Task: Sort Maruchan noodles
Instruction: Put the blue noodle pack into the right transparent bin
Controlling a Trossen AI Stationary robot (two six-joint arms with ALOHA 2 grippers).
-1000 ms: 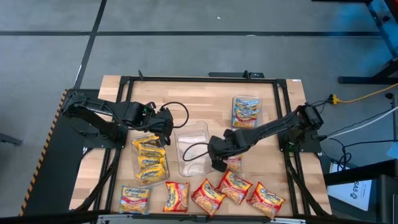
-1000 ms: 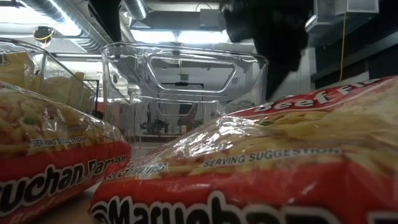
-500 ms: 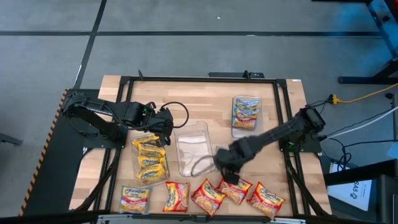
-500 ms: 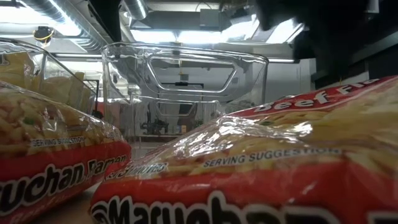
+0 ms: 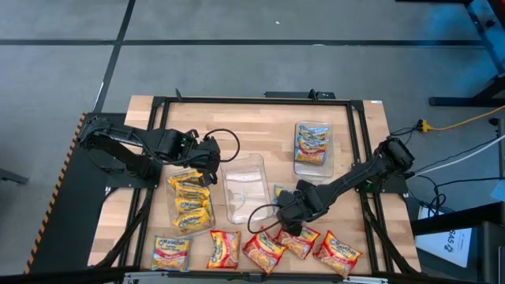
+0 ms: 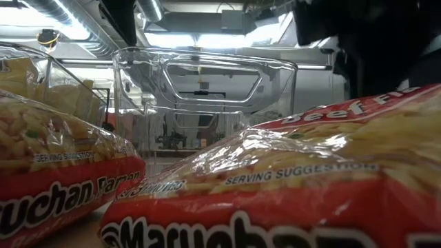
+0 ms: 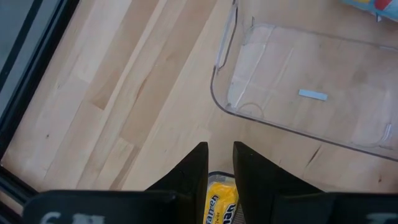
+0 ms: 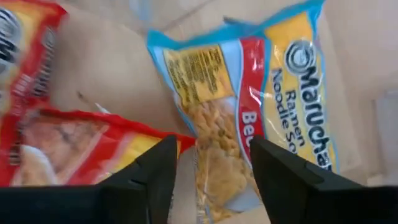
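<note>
Maruchan noodles scattered across pale wooden table, grey floor around.

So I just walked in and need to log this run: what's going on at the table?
Two robot arms are sorting ramen packets into clear trays. The right gripper is open, low over the front row of red-orange packets, with a blue-edged packet lying just past its fingers. The left gripper hovers over the left tray, which holds yellow packets; one shows between its fingers. The middle tray holds no packets, and the far right tray holds blue-edged ones.
</note>
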